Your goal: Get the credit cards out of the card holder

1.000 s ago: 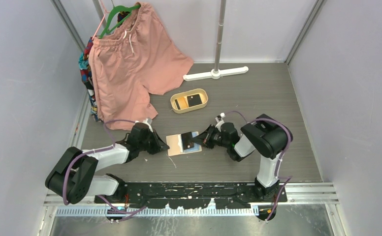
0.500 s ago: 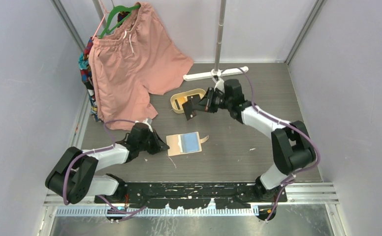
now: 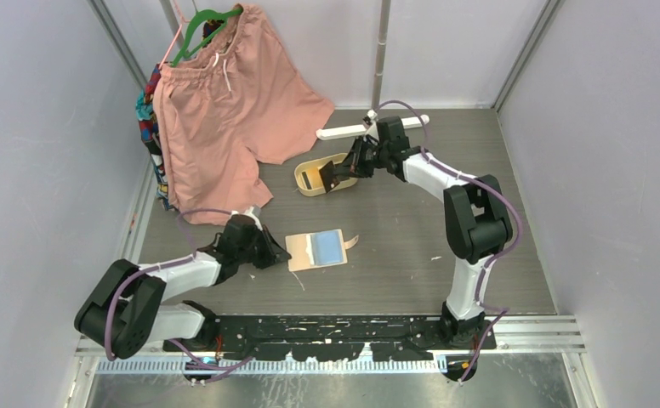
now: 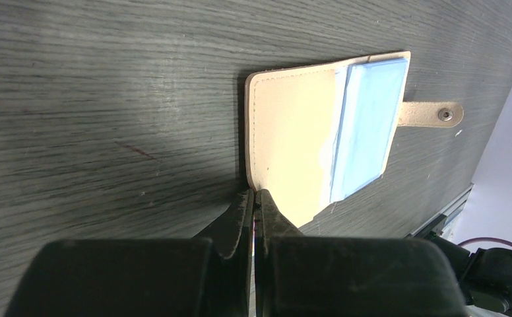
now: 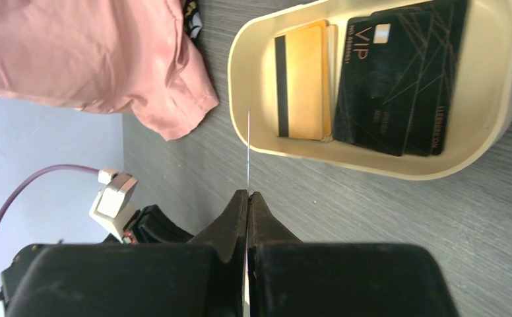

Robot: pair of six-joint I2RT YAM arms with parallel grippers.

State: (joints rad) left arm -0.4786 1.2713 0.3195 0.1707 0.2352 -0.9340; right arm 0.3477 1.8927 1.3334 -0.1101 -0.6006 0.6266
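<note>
Both clenched over grey woodgrain table (image 3: 395,263): left gripper (image 4: 255,198) on card holder (image 4: 293,139), right gripper (image 5: 247,198) on credit card (image 3: 330,176).

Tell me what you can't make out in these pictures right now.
Right wrist: the held card in the right gripper is edge-on; its face is unseen.
Right wrist: black cards overlap in the tray; their count is unclear.
Left wrist: blue sleeves in the card holder hide whether any cards remain.

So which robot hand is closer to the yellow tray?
Right. The right gripper holds a card edge-on at the tray rim; the left gripper pinches the card holder, well apart from the tray.
</note>
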